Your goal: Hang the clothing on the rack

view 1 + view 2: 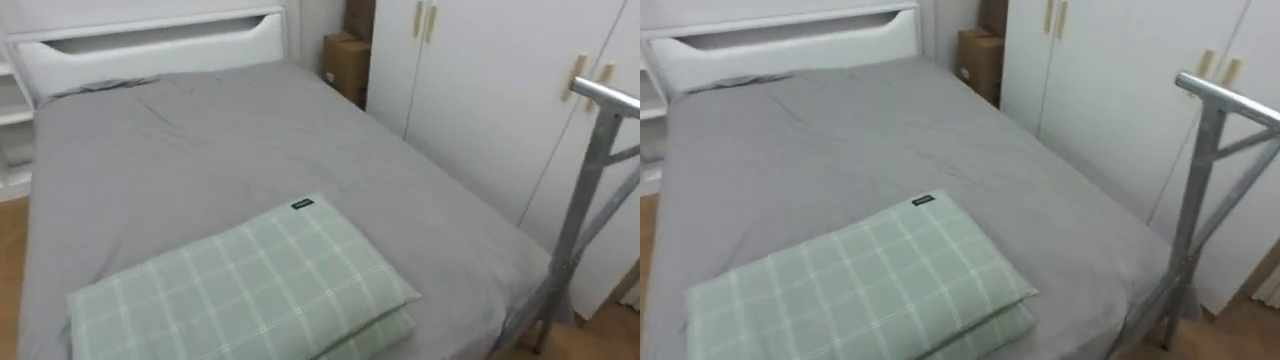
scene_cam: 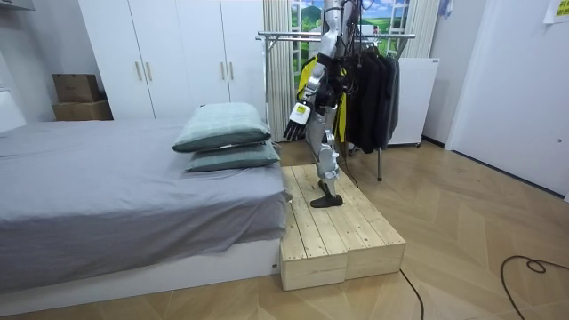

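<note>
Standing on a platform, the robot is facing a bed, pillows at 12 o'clock, rack at 3. Its left hand is hanging; grip open.

Left arm: lowered beside the torso, seen in the room view.
Left robot hand: hanging low, fingers loose, pointing down.

I see the bed in plain grey, its headboard white. The pillows are pale green with a white check. The wardrobe is white, the cardboard box brown, the rack silver-grey, its clothes dark, the platform pale wood.
</note>
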Controlling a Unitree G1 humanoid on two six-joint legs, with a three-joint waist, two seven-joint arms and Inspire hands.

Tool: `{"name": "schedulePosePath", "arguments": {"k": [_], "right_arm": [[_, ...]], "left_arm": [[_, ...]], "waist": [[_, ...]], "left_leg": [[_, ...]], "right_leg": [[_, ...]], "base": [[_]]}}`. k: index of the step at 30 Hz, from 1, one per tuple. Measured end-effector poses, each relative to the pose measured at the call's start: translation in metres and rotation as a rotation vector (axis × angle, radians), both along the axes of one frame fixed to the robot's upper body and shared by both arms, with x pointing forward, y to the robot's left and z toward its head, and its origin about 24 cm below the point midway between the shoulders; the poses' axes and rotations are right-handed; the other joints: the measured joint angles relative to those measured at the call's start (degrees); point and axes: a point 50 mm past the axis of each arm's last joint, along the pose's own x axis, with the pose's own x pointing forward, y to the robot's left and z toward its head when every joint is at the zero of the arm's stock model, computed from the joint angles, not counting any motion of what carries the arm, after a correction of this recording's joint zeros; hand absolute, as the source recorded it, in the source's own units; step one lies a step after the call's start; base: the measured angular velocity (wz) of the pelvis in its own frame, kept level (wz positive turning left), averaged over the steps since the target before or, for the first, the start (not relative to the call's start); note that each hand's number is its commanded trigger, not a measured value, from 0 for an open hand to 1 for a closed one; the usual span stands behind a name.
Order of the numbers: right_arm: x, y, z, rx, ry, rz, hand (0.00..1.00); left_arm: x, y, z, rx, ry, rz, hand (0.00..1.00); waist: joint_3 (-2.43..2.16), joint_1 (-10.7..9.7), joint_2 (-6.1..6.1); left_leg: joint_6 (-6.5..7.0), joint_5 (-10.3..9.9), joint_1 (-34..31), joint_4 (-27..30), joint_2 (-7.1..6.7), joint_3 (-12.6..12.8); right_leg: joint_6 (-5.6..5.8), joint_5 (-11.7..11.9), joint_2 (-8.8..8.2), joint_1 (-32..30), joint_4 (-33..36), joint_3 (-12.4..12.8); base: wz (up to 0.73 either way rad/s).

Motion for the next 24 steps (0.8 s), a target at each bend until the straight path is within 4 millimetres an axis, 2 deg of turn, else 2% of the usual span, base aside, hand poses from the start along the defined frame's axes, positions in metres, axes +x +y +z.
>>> {"name": "schedulePosePath", "arguments": {"k": [1,3,4,5,6,7,8,9,10,12,13,15,19,20,21,24], "right_arm": [[0.0,0.0,0.0,-0.005,0.0,0.002,0.0],[-0.002,-0.002,0.0,-0.017,0.005,-0.012,0.0],[-0.003,-0.002,0.0,-0.019,0.009,-0.016,0.0],[-0.005,-0.001,0.0,-0.021,0.017,-0.019,0.0],[-0.005,-0.001,-0.001,-0.021,0.023,-0.024,0.0],[-0.006,-0.001,-0.001,-0.022,0.027,-0.028,0.0],[-0.006,-0.001,-0.001,-0.022,0.031,-0.029,0.0],[-0.008,-0.004,0.0,-0.031,0.035,-0.033,0.0],[-0.007,-0.005,0.0,-0.039,0.034,-0.033,0.0],[0.004,-0.003,0.001,-0.043,0.007,-0.023,0.0],[0.005,-0.002,0.001,-0.04,0.005,-0.022,0.0],[-0.001,0.0,0.0,-0.027,0.018,-0.026,0.0],[-0.008,0.001,-0.001,-0.028,0.036,-0.034,0.0],[-0.01,0.002,-0.002,-0.028,0.041,-0.04,0.0],[-0.01,0.005,-0.003,-0.024,0.04,-0.041,0.0],[-0.014,0.006,-0.004,-0.018,0.057,-0.039,0.0]], "left_arm": [[0.0,0.001,0.0,0.0,-0.002,-0.004,0.0],[0.002,0.004,0.001,0.01,-0.011,-0.014,0.0],[0.001,0.005,0.002,0.013,-0.011,-0.014,0.0],[-0.001,0.008,0.002,0.018,-0.009,-0.007,0.0],[-0.004,0.01,0.002,0.022,-0.001,0.001,0.0],[-0.006,0.012,0.002,0.022,0.003,0.01,0.0],[-0.006,0.015,0.003,0.022,0.002,0.024,0.0],[-0.008,0.013,0.002,0.013,0.003,0.038,0.0],[-0.008,0.012,0.002,0.005,0.002,0.051,0.0],[-0.014,0.006,-0.001,-0.025,0.018,0.084,0.0],[-0.016,0.004,-0.002,-0.036,0.02,0.099,0.0],[-0.028,-0.001,-0.004,-0.071,0.048,0.147,0.0],[-0.046,-0.002,-0.005,-0.082,0.088,0.199,0.0],[-0.054,-0.003,-0.005,-0.083,0.105,0.222,0.0],[-0.058,-0.002,-0.005,-0.075,0.117,0.239,0.0],[-0.059,-0.002,-0.005,-0.066,0.127,0.251,0.0]], "waist": [[0.0,0.1,0.0],[-0.13,0.0,-0.26],[-0.15,-0.1,-0.41],[-0.16,0.0,-0.45],[-0.1,0.0,-0.53],[-0.04,0.0,-0.64],[0.47,0.0,-1.5],[0.43,0.1,-1.39],[0.35,0.6,-1.17],[0.93,0.8,0.1],[0.89,0.8,0.27],[0.49,1.0,0.68],[0.49,2.1,0.52],[0.64,2.1,0.38],[0.47,2.5,0.2],[0.46,3.3,-0.25]], "left_leg": [[0.19,-0.1,-0.3,0.3,-0.16,-1.3],[0.97,0.0,-1.0,0.3,-1.53,-6.5],[1.14,0.1,-1.0,0.3,-1.78,-7.5],[1.33,0.3,-1.3,0.3,-1.82,-9.6],[1.32,0.4,-1.7,0.4,-1.83,-11.3],[1.34,0.5,-1.9,0.8,-1.9,-12.0],[1.32,0.4,-2.1,1.5,-2.87,-13.4],[1.24,0.0,-2.7,1.7,-3.46,-14.6],[1.09,-0.2,-3.0,1.8,-3.43,-14.8],[0.87,-0.5,-3.7,1.6,-3.8,-16.1],[0.84,-0.5,-3.8,1.4,-3.82,-16.2],[0.97,0.0,-3.7,0.7,-3.87,-17.2],[0.79,0.4,-2.0,-0.1,-4.3,-17.9],[0.79,0.4,-1.7,-0.1,-4.38,-18.3],[0.78,0.4,-1.6,-0.1,-4.47,-18.4],[0.79,0.4,-1.8,-0.1,-4.67,-19.1]], "right_leg": [[0.1,0.4,0.31,0.1,0.0,1.7],[0.08,1.0,1.04,0.0,-0.2,8.3],[0.09,1.0,1.29,0.1,-0.8,9.4],[0.64,0.0,2.98,0.5,-3.4,12.2],[0.32,-0.9,5.45,0.3,-7.5,14.9],[0.25,-0.8,6.31,-0.1,-9.7,16.3],[0.13,1.8,7.5,-1.0,-12.9,18.6],[0.1,1.0,7.37,-1.2,-12.2,17.9],[0.13,1.0,7.5,-1.1,-12.2,18.0],[0.14,1.0,7.77,-1.2,-12.3,16.8],[0.14,1.0,7.78,-1.1,-12.3,16.8],[0.26,0.9,7.81,-0.9,-12.1,17.7],[0.71,0.6,7.74,0.5,-12.2,18.4],[0.82,0.5,7.73,1.1,-12.6,18.4],[0.84,0.4,7.72,1.6,-13.2,18.4],[0.9,0.3,7.62,2.1,-14.1,18.3]], "base": [[0.92],[0.99],[0.88],[0.8],[0.8],[0.83],[0.78],[0.63],[0.39],[0.24],[0.29],[0.31],[0.12],[0.15],[0.13],[0.09]]}}
